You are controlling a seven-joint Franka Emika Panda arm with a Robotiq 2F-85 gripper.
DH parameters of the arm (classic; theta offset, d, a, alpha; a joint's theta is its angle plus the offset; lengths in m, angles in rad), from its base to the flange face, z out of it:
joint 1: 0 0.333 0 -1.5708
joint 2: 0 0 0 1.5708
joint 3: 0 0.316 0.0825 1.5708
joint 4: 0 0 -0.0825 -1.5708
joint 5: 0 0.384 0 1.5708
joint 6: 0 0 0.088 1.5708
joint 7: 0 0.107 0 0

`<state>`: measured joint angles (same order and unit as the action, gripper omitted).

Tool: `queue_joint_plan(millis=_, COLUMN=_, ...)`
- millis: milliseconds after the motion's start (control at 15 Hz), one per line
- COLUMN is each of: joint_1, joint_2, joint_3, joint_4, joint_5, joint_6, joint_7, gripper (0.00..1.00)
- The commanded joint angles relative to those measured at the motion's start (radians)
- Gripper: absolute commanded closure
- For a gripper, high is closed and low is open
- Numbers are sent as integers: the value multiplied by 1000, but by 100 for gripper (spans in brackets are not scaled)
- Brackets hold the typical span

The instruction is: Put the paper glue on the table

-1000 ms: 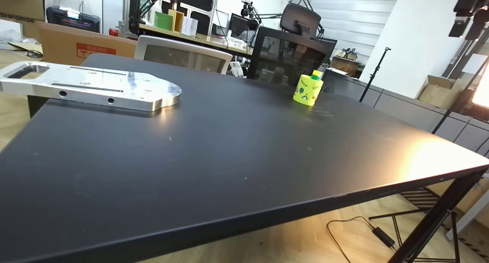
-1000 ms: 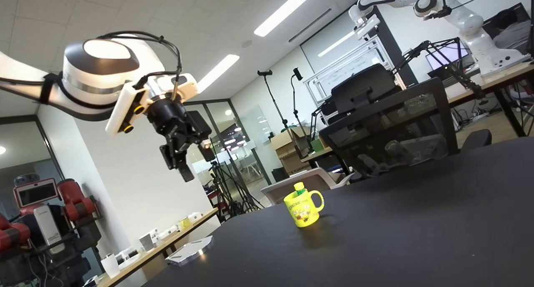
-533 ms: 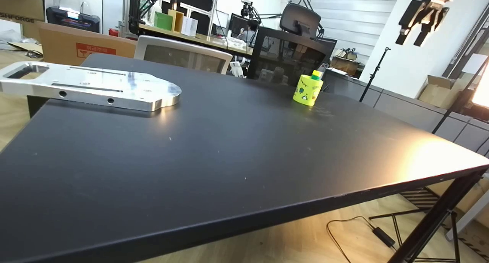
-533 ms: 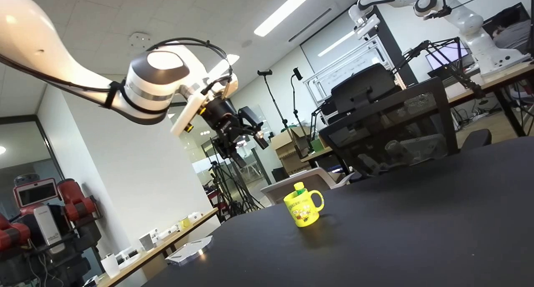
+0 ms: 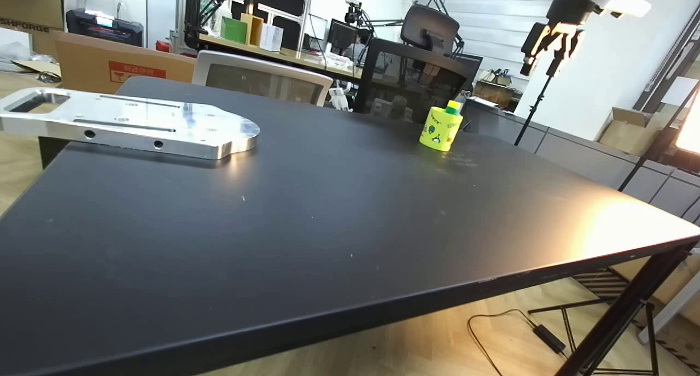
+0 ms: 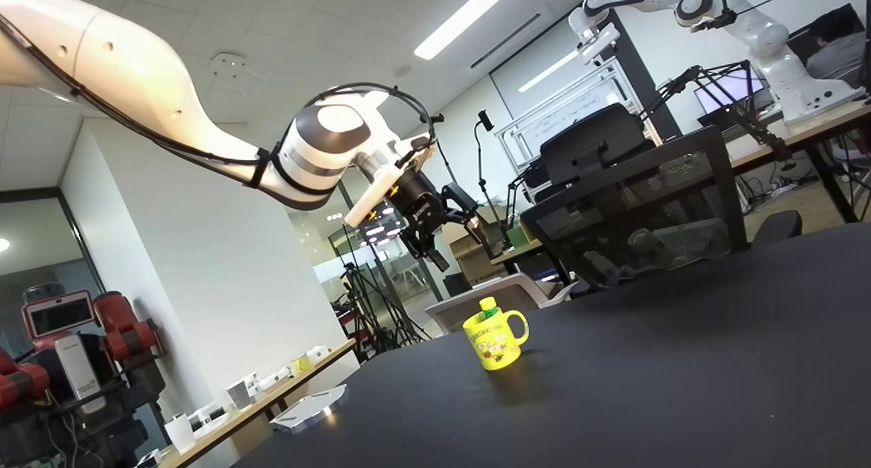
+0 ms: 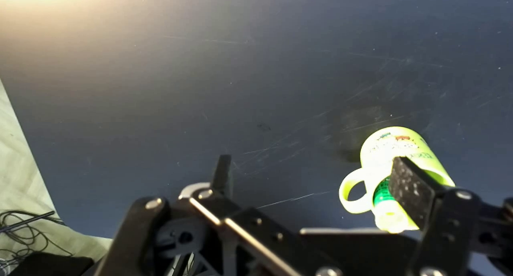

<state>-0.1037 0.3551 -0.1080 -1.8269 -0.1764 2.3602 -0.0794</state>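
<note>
A slim green paper-glue stick (image 7: 383, 192), yellow-capped, pokes from a round, yellow, ceramic-looking mug (image 6: 492, 345) on the flat matte-black table (image 6: 653, 366); the black metal gripper (image 6: 466, 257) hangs above the mug, off-centre, fingers (image 7: 413, 187) spread; best to centre over the mug, then pinch only the cap (image 7: 390, 220).

The black gripper (image 6: 465, 254) swings from left of centre to mid-frame in an exterior view, more white arm (image 6: 177, 94) filling the upper left.
</note>
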Motion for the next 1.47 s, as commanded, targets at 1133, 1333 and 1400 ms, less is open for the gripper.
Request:
queue_joint_plan(millis=1133, joint_1=9, joint_2=236, joint_3=40, joint_4=365, joint_5=85, joint_6=-128, joint_7=8, gripper=0)
queue_joint_plan(millis=1333, joint_1=13, joint_2=303, joint_3=54, joint_4=475, joint_5=107, joint_6=-157, joint_7=4, gripper=0)
queue_joint_plan(millis=1400, joint_1=12, joint_2=325, joint_3=59, joint_4=508, joint_5=114, joint_6=-161, joint_7=5, gripper=0)
